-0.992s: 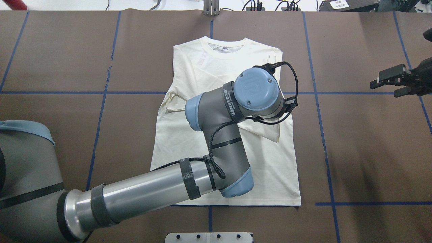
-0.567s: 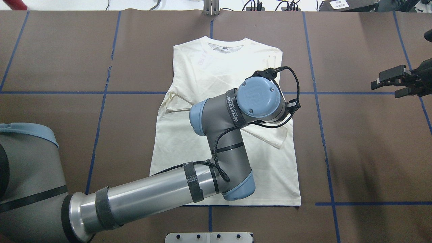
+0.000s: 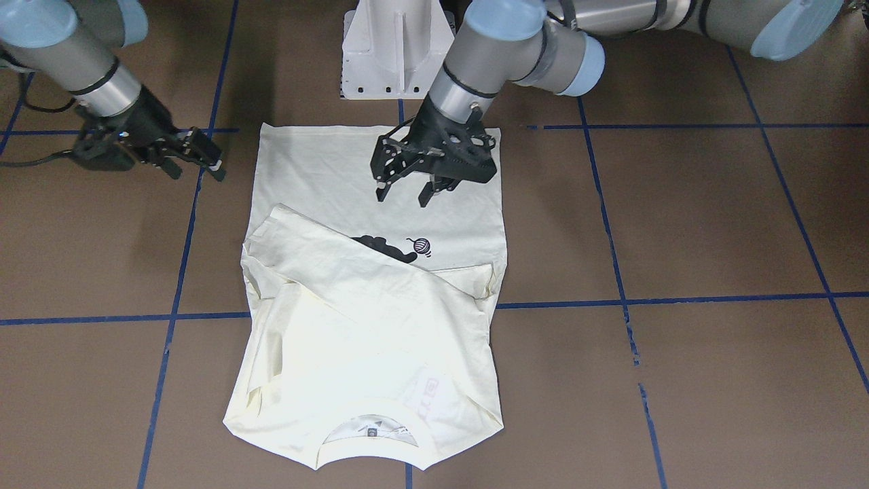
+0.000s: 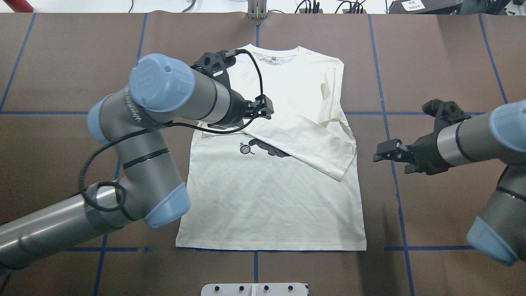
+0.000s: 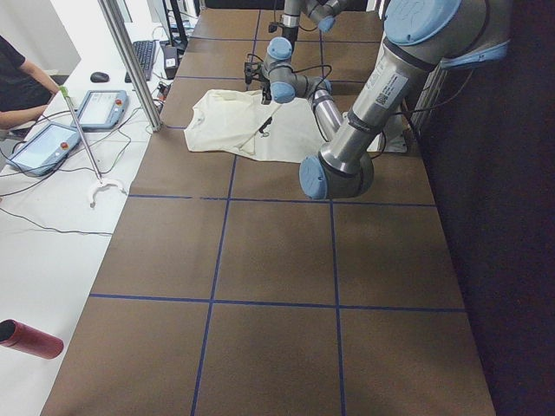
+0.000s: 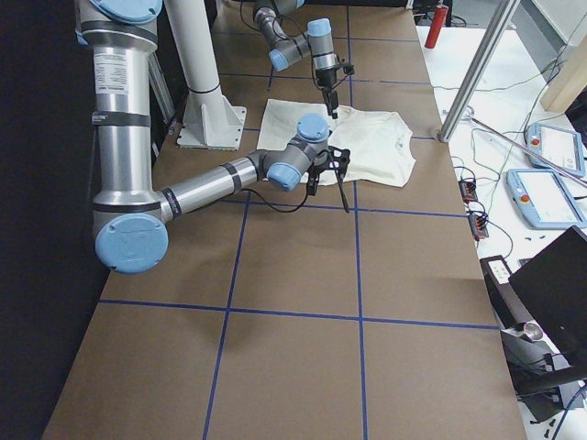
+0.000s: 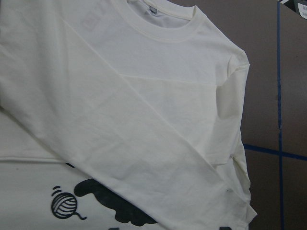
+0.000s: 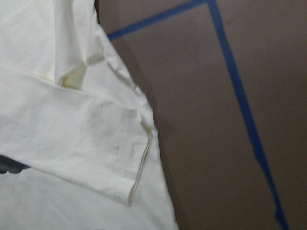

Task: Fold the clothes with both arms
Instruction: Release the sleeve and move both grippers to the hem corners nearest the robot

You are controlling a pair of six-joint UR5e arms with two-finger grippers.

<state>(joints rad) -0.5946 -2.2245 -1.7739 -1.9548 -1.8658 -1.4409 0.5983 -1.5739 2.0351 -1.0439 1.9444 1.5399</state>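
Note:
The clothes are one cream-white long-sleeved T-shirt (image 4: 271, 197), lying flat and print side up with its collar at the far side. A sleeve (image 4: 312, 144) lies folded slantwise across the chest, covering part of the black cat; the yarn ball (image 4: 245, 149) shows. My left gripper (image 3: 402, 193) hangs open and empty above the shirt. In the overhead view it is visible at the end of the left arm's wrist (image 4: 222, 107). My right gripper (image 4: 390, 154) is open and empty over bare table, just right of the sleeve cuff (image 8: 129, 158).
Brown table covering marked with blue tape lines (image 4: 394, 172). The white pedestal base (image 3: 397, 54) stands at the robot's side of the shirt hem. Beyond the far edge are cables, a metal post (image 6: 477, 73), tablets and a seated person (image 5: 17, 82).
The left arm has swung from over the shirt's right half to its upper left, uncovering the print. The right arm has come in from the far right to beside the cuff.

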